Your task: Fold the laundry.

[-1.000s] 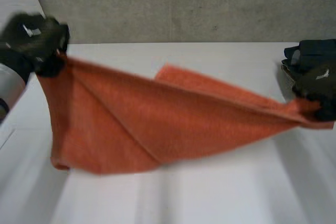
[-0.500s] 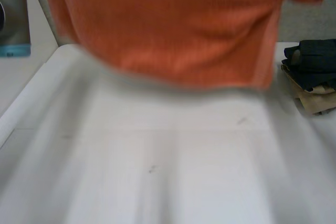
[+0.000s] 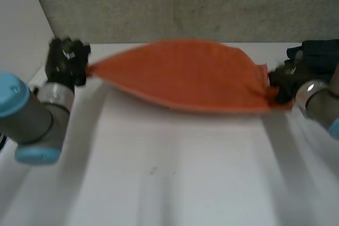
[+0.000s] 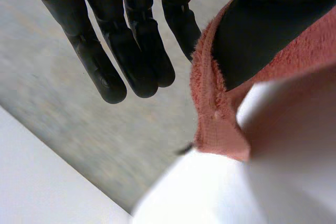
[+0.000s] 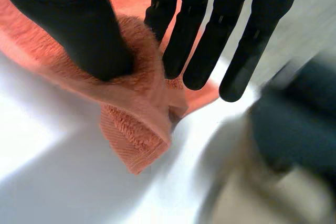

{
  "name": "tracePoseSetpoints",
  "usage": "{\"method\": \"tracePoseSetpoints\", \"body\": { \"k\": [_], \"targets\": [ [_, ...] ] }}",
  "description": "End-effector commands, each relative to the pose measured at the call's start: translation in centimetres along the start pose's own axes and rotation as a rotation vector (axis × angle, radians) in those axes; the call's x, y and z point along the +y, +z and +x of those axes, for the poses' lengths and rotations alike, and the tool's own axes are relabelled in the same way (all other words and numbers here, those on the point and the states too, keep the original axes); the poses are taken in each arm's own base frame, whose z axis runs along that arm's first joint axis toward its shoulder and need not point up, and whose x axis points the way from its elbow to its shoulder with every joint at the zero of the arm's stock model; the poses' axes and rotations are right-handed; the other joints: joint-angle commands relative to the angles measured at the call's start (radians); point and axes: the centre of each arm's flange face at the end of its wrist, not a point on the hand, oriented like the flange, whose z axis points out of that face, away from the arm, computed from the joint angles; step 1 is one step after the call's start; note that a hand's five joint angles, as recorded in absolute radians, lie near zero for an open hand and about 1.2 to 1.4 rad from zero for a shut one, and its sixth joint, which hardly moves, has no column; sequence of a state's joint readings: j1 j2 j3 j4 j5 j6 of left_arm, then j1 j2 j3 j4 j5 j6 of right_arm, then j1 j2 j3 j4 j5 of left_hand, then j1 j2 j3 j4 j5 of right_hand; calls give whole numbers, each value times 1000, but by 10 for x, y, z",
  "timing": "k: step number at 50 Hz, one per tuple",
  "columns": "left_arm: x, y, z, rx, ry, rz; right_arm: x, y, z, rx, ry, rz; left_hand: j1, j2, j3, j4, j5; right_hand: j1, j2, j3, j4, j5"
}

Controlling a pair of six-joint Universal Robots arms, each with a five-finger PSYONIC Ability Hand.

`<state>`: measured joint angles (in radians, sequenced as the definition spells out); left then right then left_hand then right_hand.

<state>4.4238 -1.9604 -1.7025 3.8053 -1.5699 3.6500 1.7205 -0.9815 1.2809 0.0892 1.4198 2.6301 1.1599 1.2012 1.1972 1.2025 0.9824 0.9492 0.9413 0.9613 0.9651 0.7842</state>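
Observation:
An orange towel [image 3: 185, 75] hangs stretched between my two hands over the far part of the white table [image 3: 175, 178], its lower edge at or near the tabletop. My left hand [image 3: 64, 61] holds its left end. In the left wrist view the thumb pins the towel's hem [image 4: 215, 103] while the fingers [image 4: 131, 40] stay straight beside it. My right hand [image 3: 280, 82] holds the right end. In the right wrist view the thumb [image 5: 73, 24] presses the towel's corner [image 5: 142, 129] against the nearest finger, with the other fingers [image 5: 205, 40] straight.
A stack of dark folded clothes [image 3: 318, 56] sits at the table's far right, just behind my right hand, and appears as a dark shape [image 5: 294, 124] in the right wrist view. A grey wall [image 3: 185, 3] runs behind the table.
Both hands swung the towel up high before the camera, then brought it down. It now stretches low across the far side of the table, with the hands wide apart.

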Motion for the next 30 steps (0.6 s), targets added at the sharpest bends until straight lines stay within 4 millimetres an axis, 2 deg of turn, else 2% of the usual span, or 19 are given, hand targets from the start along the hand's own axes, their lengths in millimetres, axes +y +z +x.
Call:
{"method": "tracePoseSetpoints", "body": {
  "k": [1,4,5,7,11,16,19,22,26,30],
  "targets": [
    [7,-28,21,61,-4,-24,32,0,-10,-5,22,-76,236,195,199,194,239,-520,-512,-532,-536,-530],
    [0,-29,18,52,-5,-6,20,-4,0,63,16,-8,236,195,199,194,239,-617,-609,-630,-633,-627],
    [-10,-30,12,38,-7,21,13,-8,3,77,14,16,236,195,199,194,239,-626,-618,-638,-642,-636],
    [-17,-31,6,23,-10,41,-5,-24,9,97,5,62,236,195,199,194,239,-626,-619,-639,-642,-636],
    [-28,-35,-3,5,-10,70,-12,-44,9,91,-16,76,236,195,199,194,239,-600,-592,-612,-616,-610],
    [-35,-41,-6,10,-20,90,-3,-63,-2,12,-88,47,236,195,199,194,239,-471,-463,-483,-487,-481],
    [-35,-44,-5,17,-28,88,12,-72,-3,-35,-148,12,236,195,199,194,239,-421,-413,-433,-437,-431],
    [-33,-44,-5,19,-31,84,30,-74,4,-44,-159,-38,236,195,199,194,239,-339,-331,-351,-355,-349],
    [-32,-44,-5,19,-30,78,44,-76,3,-62,-141,-67,236,195,199,194,239,-336,-328,-348,-352,-345],
    [-31,-43,-6,15,-29,78,48,-70,0,-56,-135,-40,236,195,199,194,239,-336,-328,-348,-352,-345]
  ]
}}
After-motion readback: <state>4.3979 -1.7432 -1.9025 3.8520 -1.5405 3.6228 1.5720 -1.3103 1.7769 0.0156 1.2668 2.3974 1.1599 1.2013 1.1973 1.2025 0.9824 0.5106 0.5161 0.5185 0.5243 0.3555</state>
